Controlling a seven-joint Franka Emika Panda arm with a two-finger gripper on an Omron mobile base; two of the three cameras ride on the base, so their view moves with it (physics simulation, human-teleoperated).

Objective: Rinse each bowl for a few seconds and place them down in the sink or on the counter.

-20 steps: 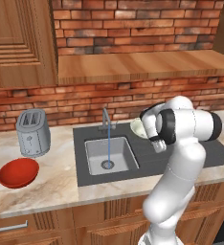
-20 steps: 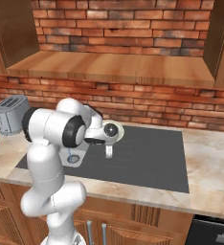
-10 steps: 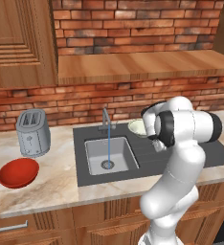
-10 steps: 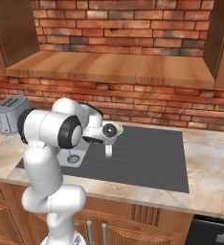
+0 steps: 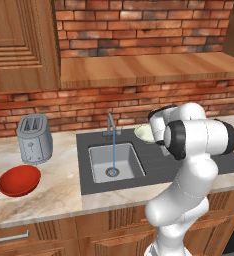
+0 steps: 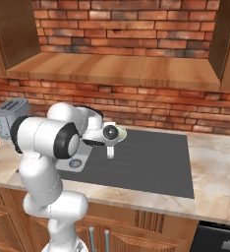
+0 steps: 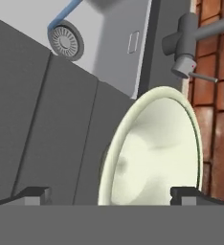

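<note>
Resting on the sink (image 5: 154, 165) drainboard, cream-green bowl (image 7: 154, 148), jaws wide

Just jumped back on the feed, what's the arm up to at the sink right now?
The gripper is open over the cream-green bowl, which sits on the drainboard of the sink beside the faucet. Its fingertips stand apart, one in line with the bowl and the other off to its side, not clamped on it. Water runs into the basin. The red bowl waits on the counter by the toaster.

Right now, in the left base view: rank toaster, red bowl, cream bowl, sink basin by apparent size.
1. Sink basin
2. Toaster and red bowl: too alike to rank
3. Cream bowl, partly hidden behind the arm, so unsure
</note>
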